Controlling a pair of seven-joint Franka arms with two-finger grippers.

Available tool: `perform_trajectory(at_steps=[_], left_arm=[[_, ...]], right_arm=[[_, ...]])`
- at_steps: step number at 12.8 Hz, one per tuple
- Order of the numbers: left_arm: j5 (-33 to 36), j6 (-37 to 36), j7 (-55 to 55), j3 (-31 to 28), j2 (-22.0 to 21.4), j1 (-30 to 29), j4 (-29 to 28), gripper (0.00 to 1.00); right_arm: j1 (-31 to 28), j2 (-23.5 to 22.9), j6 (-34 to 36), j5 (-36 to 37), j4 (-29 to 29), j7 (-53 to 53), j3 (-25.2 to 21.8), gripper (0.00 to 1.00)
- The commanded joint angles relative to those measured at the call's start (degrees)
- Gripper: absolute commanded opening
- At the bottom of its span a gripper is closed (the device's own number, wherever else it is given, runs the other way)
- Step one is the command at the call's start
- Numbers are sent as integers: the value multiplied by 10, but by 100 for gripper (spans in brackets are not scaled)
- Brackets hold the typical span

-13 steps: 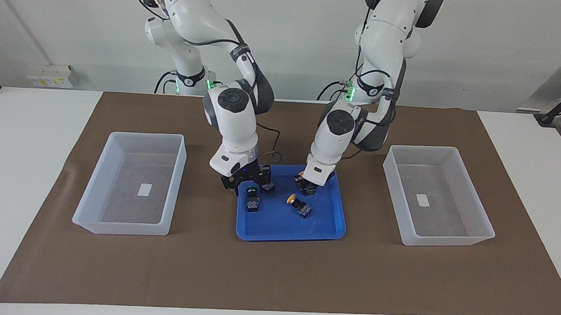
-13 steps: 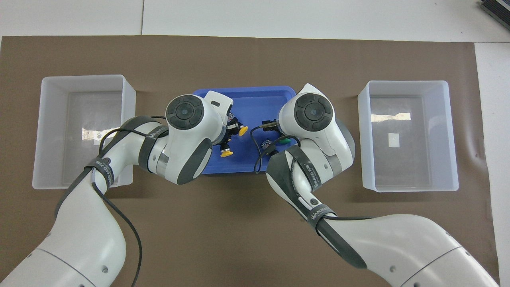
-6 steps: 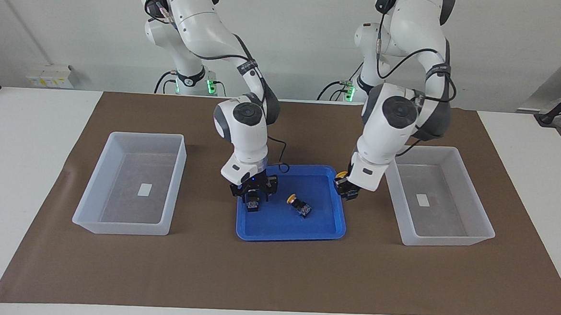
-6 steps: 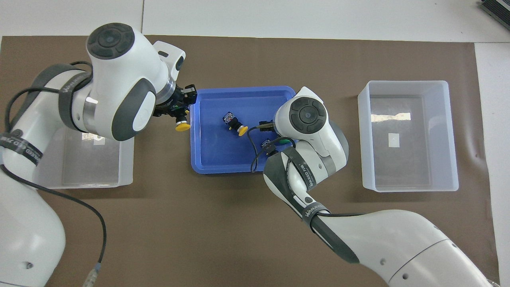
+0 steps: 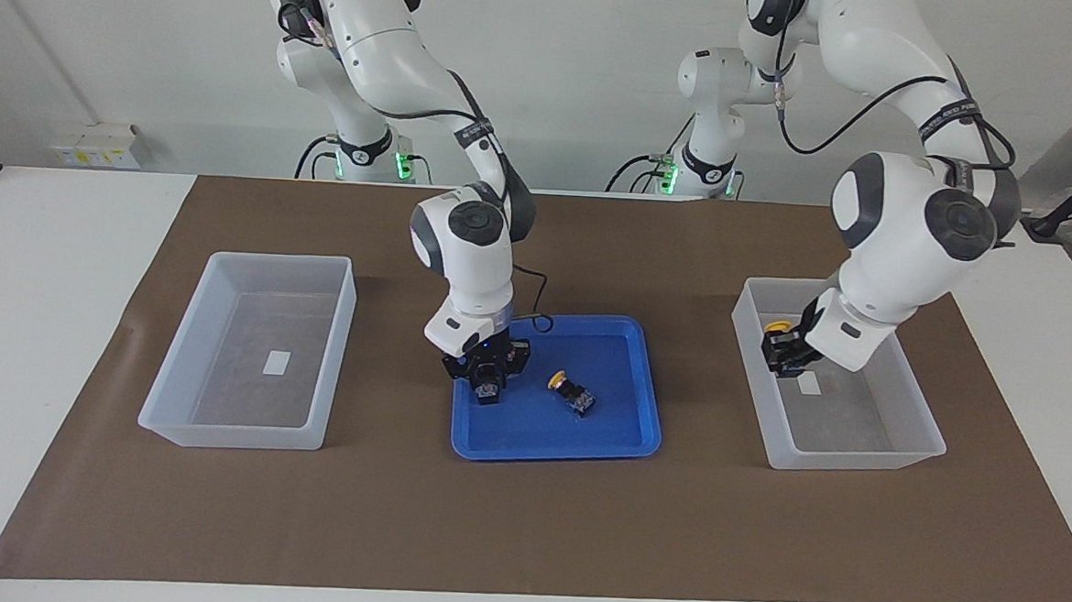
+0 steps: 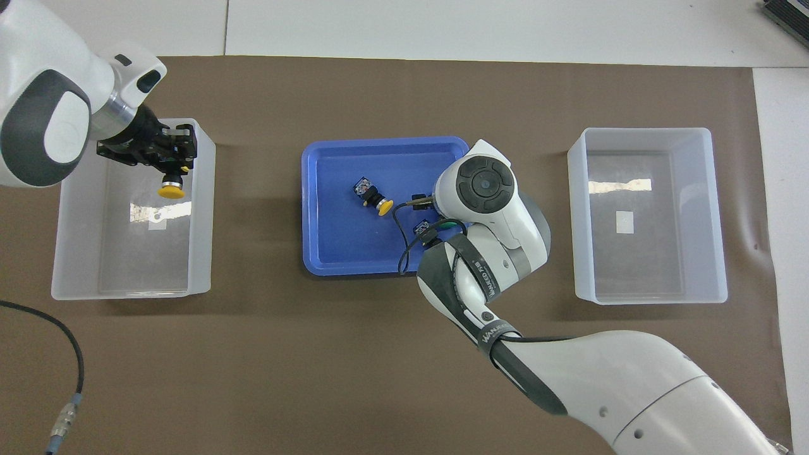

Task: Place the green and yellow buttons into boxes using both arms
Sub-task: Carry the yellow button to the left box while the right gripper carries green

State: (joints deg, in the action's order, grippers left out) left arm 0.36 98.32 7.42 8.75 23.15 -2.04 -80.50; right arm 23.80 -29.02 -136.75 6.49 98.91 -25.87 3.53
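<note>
We see the left gripper (image 5: 783, 355) clamped on the black body of a yellow-capped button (image 5: 778, 328), held over the box (image 5: 923, 439) at the left arm's end of the table, ready to let go. The right gripper (image 5: 488, 372) is down in the blue tray (image 5: 554, 451), its fingers closing on a green-capped button (image 5: 487, 390); a second yellow-capped button (image 5: 572, 391) lies on its side in the tray beside it. We judge these switches light, rigid and hard-shelled; the rounded caps look slippery, so the blocky body's flat sides are the place to pinch. The other box (image 5: 162, 428) holds no button.
</note>
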Motion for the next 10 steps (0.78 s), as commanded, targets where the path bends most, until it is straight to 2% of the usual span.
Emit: perform_trajectory(at_steps=[1,3,6,8,10], left_arm=[[-4,-2,-90,1,-8,-36,3,0],[-4,21,-105,0,-20,-41,-25,0],[-2,132,-106,0,-61,-41,-145,0],[-1,183,-107,-1,-65,-44,-195,0],[-1,216,-108,-5,-62,-52,-221,0]], right_arm=[[2,1,3,19,2,-30,0,0],[-1,17,17,19,-2,-32,1,0],[-20,62,45,16,-2,-30,0,0],[-45,99,61,12,2,-26,1,0],[-65,130,89,9,6,-25,0,0]])
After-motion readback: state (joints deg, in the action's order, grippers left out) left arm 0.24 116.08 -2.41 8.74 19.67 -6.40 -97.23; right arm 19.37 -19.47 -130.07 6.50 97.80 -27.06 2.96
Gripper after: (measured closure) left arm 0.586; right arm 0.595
